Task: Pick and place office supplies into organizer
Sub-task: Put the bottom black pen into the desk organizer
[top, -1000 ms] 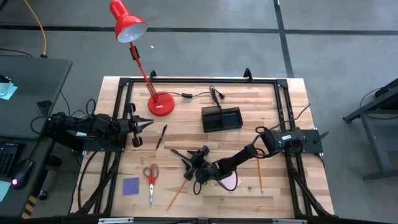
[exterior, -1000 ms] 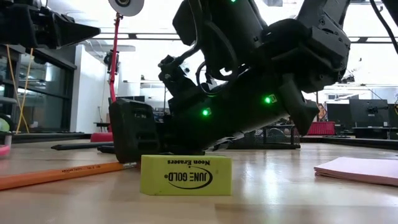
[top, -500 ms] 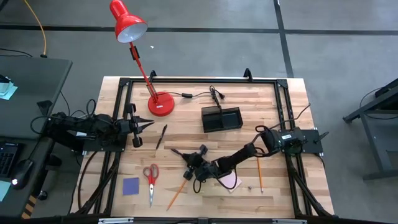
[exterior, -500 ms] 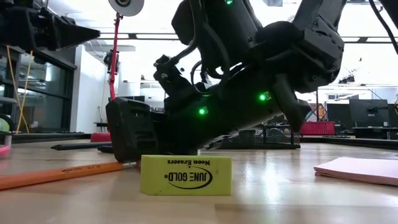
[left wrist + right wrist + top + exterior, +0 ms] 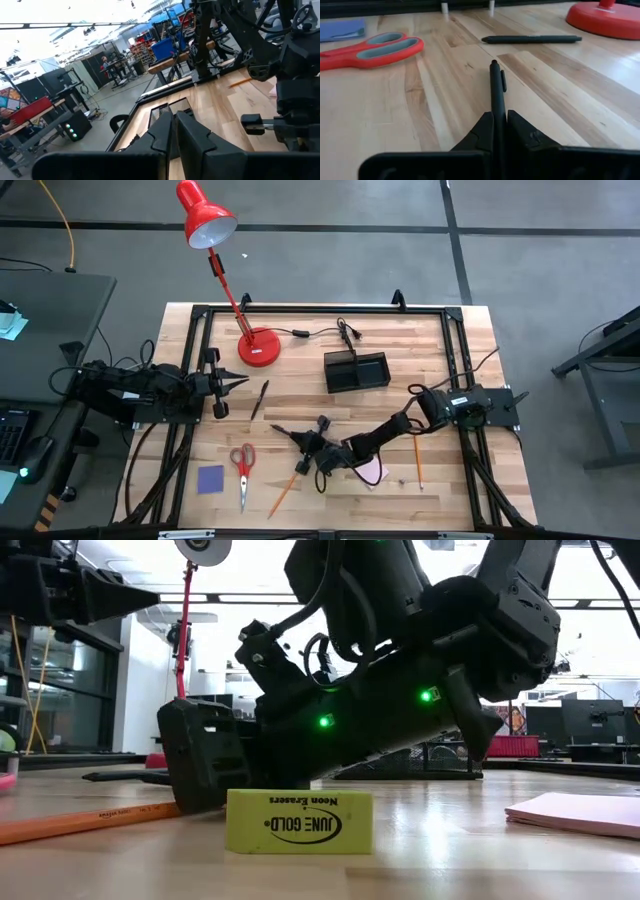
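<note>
Reaching low across the middle of the table (image 5: 420, 355), my right gripper (image 5: 297, 439) is clamped on a black pen (image 5: 496, 95), which runs straight out from between my two fingers (image 5: 480, 132) with its tip pointing far-left. My left gripper (image 5: 236, 381) waits at the left edge, fingers pressed together on nothing. Beyond me sits the organizer (image 5: 356, 371), far and to the right. Scissors (image 5: 242, 465) lie near-left of my fingers, another pen (image 5: 260, 397) far-left, and a yellow eraser (image 5: 299, 821) just near me.
</note>
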`<state>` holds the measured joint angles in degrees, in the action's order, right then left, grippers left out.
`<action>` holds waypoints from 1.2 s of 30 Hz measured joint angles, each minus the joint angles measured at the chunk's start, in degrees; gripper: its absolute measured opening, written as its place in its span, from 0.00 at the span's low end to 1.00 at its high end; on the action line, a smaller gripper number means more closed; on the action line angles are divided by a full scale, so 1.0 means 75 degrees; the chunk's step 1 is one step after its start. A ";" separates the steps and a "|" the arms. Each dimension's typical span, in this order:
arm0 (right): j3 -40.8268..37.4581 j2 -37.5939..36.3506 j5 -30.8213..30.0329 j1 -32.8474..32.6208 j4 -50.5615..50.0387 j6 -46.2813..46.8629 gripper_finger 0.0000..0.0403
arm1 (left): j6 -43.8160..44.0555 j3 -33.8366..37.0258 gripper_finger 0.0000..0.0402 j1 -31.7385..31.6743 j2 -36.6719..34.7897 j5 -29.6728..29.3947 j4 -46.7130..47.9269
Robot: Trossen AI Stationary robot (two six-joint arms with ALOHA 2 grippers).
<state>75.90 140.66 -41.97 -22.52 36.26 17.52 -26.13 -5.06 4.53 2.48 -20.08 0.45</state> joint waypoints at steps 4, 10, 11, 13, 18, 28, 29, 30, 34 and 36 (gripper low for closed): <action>0.0000 -0.0002 -0.0203 -0.0006 0.0158 -0.0453 0.02 | -0.0003 0.0000 0.05 -0.0002 0.0000 0.0002 0.0010; -0.0007 -0.0376 -0.0592 -0.0042 -0.0253 -0.1262 0.02 | 0.0162 0.0000 0.05 0.0000 0.0003 0.0024 0.0183; -0.0012 -0.0471 -0.0729 -0.0070 -0.0363 -0.1472 0.02 | 0.0206 0.0000 0.05 0.0001 0.0003 0.0024 0.0214; -0.0023 -0.0636 -0.0954 -0.0117 -0.0562 -0.1793 0.02 | 0.0312 0.0000 0.05 0.0001 0.0003 0.0024 0.0272; -0.0406 -0.0942 -0.1032 -0.0215 -0.0455 -0.2031 0.02 | 0.0563 0.0000 0.05 0.0000 0.0003 0.0023 0.0412; -0.3618 -0.2228 -0.1577 -0.0360 0.2998 -0.1612 0.02 | 0.0908 0.0182 0.05 -0.0002 0.0003 0.0031 0.0243; -0.3854 -0.2309 -0.1592 -0.0405 0.3430 -0.1725 0.02 | 0.0947 0.0237 0.05 -0.0002 0.0003 0.0038 0.0137; -0.4041 -0.2378 -0.1599 -0.0460 0.3809 -0.1892 0.02 | 0.0977 0.0295 0.05 -0.0002 0.0006 0.0063 0.0019; -0.4460 -0.2580 -0.1733 -0.0641 0.4967 -0.2584 0.02 | 0.1132 0.0573 0.07 -0.0002 0.0006 0.0217 -0.0540; -0.4507 -0.2595 -0.1738 -0.0698 0.5239 -0.2828 0.02 | 0.1241 0.0612 0.11 -0.0002 0.0012 0.0222 -0.0564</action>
<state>42.09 121.20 -55.01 -27.76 75.55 -3.68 -16.82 -0.47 4.51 2.57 -18.42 -3.78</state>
